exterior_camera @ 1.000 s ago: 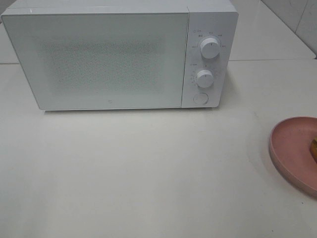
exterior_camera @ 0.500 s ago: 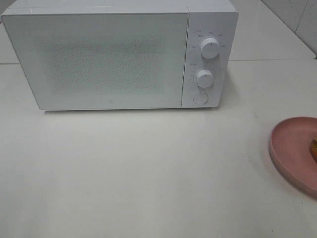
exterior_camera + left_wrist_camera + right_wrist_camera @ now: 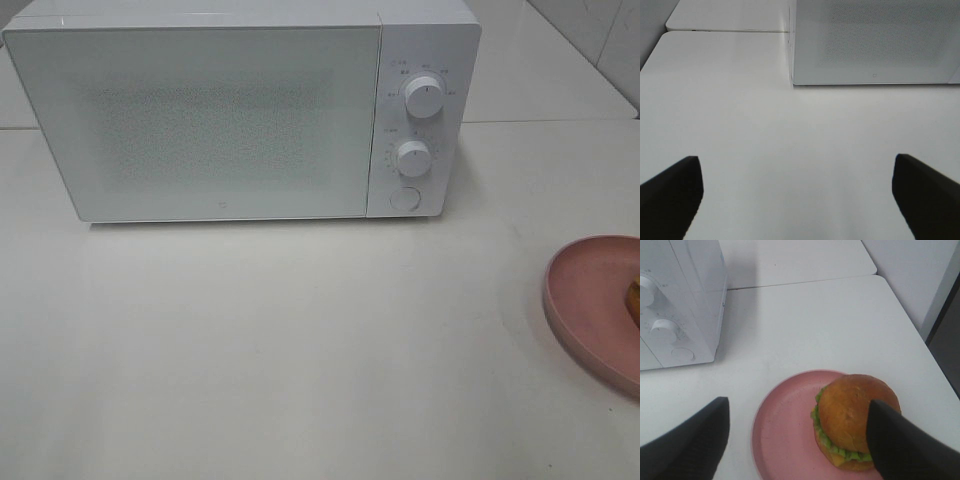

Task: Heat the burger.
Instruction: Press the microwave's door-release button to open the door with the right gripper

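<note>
Opening step, by judgement: microwave (image 3: 200, 120) door shut. Right claw (image 3: 797, 402) part open, empty; burger (image 3: 850, 410) on pink plate (image 3: 782, 440) just beneath, by its right finger. Left claw (image 3: 796, 157) wide, empty, facing microwave. Next move likely: open door.

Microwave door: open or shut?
Shut. The microwave door lies flush with the control panel, no gap; the burger sits outside on the pink plate.

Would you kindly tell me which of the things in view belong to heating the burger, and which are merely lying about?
Belongs to the job:
- burger
- pink plate it sits on
- microwave, door shut
- upper knob, lower knob, round button

Just there:
- white table
- second tabletop behind it
</note>
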Available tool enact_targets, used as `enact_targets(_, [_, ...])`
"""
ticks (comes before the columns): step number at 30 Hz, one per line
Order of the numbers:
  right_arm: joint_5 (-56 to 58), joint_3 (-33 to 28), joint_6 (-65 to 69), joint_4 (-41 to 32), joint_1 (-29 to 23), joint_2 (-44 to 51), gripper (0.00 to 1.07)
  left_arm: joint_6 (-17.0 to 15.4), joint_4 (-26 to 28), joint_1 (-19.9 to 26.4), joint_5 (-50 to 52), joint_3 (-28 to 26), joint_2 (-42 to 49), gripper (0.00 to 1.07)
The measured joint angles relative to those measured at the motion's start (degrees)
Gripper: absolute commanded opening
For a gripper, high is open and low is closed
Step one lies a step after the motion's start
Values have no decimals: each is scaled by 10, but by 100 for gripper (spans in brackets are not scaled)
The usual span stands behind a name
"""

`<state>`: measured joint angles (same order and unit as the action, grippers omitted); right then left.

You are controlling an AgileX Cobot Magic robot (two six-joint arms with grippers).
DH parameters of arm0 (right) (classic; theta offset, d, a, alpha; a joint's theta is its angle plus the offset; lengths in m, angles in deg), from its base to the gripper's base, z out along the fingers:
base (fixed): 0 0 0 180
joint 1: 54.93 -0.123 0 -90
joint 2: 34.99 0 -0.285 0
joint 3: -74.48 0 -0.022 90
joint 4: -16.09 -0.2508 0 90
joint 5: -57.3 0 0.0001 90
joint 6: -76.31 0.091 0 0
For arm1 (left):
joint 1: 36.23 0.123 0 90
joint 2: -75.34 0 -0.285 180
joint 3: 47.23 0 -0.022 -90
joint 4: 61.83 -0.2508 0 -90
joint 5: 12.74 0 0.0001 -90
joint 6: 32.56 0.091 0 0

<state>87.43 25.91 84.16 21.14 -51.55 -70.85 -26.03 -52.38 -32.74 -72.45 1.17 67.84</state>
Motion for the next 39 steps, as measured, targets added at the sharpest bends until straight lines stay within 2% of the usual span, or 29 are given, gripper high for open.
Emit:
enact_targets(17, [-143, -17, 0, 0, 0, -166, 71, 0, 0, 0, 0, 0, 0, 98])
enact_targets(26, [-353, -74, 0, 0, 0, -231, 71, 0, 0, 0, 0, 0, 0, 98])
enact_targets(39, [-567, -104, -1, 0, 0, -337, 71, 0, 0, 0, 0, 0, 0, 98])
